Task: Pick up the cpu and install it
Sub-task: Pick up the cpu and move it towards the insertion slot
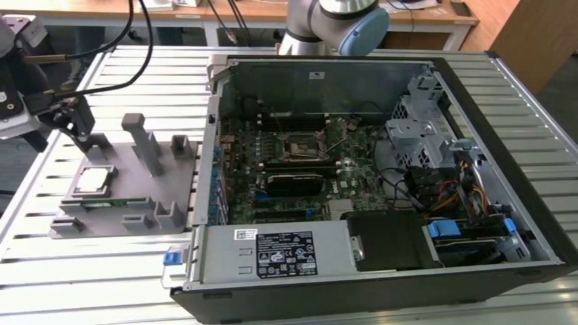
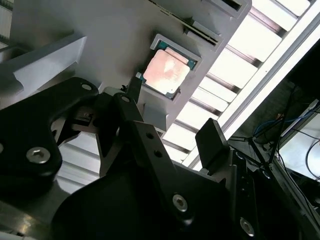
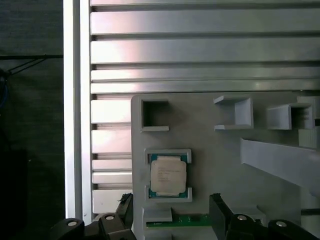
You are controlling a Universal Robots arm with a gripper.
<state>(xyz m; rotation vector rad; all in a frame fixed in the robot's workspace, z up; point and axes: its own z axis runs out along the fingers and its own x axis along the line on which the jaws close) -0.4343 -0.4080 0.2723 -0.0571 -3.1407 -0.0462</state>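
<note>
Table (image 1: 99, 271): slatted metal, carrying everything
Computer case (image 1: 325, 81): lying open, taking up the table's middle and the exterior view's right side
Grey fixture (image 1: 135, 186): sitting near the table's edge at the exterior view's left
Claw (image 3: 171, 212): hovering over the fixture, fingers (image 3: 218, 207) spread wide and holding nothing
Cpu (image 3: 169, 175): resting flat in its fixture pocket, near the claw's fingers, apart from them

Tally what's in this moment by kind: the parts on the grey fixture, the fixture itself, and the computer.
cpu: 1
green memory stick: 1
grey fixture: 1
open computer case: 1
Total: 4
</note>
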